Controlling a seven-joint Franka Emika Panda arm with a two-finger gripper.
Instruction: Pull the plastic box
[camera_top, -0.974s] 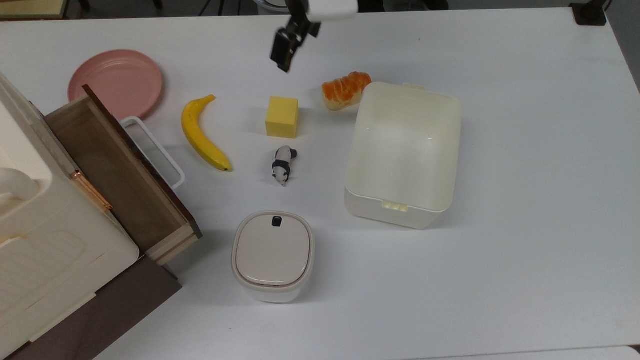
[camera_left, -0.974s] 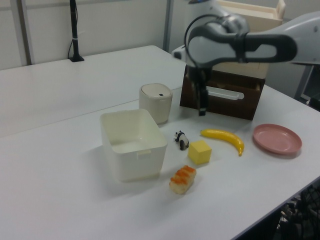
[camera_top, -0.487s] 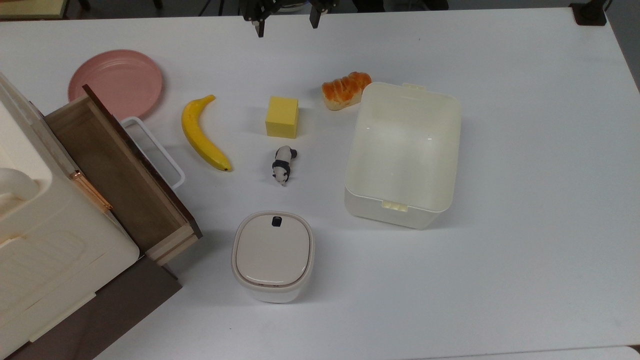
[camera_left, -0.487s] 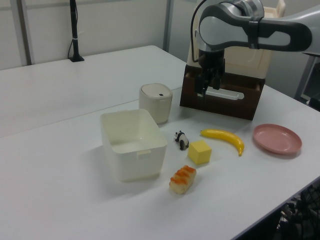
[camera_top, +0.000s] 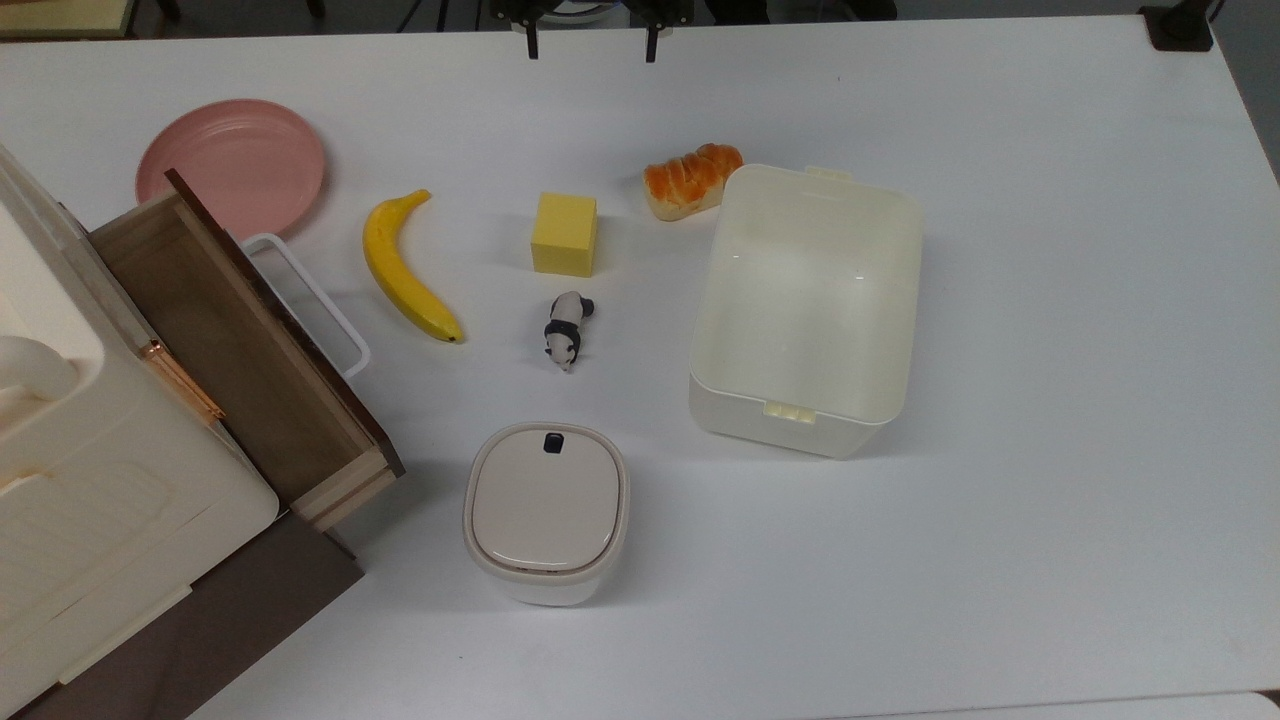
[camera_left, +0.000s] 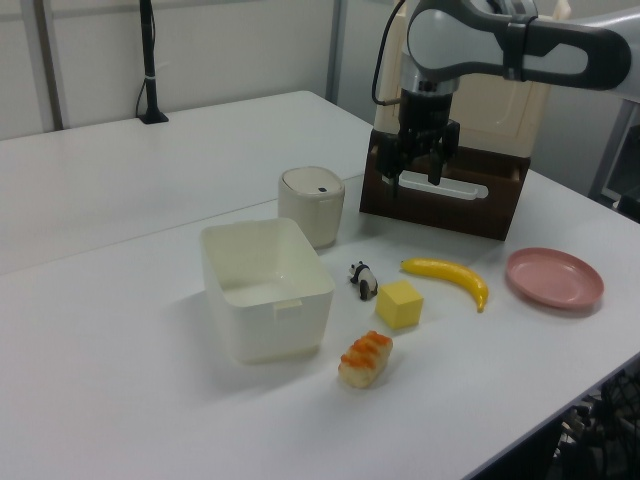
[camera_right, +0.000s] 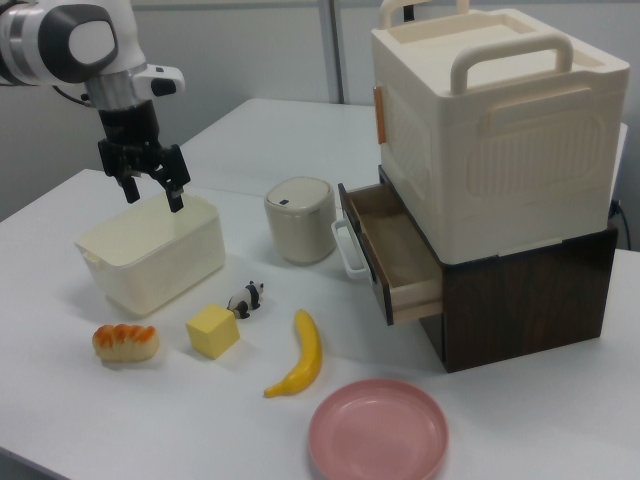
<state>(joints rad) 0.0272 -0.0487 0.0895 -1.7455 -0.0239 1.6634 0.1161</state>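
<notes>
My gripper (camera_left: 415, 180) hangs in the air with its fingers spread wide and nothing between them, clear of the plastic box (camera_top: 806, 310).

I see the box standing open and empty on the white table (camera_top: 1050, 400), toward the top view's right, with a bread roll (camera_top: 691, 180) just beside its far-left corner. To the top view's left of it lie a yellow block (camera_top: 565, 233), a small panda figure (camera_top: 566, 330), a banana (camera_top: 408, 268) and a pink plate (camera_top: 231, 166). A lidded white container (camera_top: 546, 512) sits nearer, and the cabinet's wooden drawer (camera_top: 240, 340) stands pulled out.
</notes>
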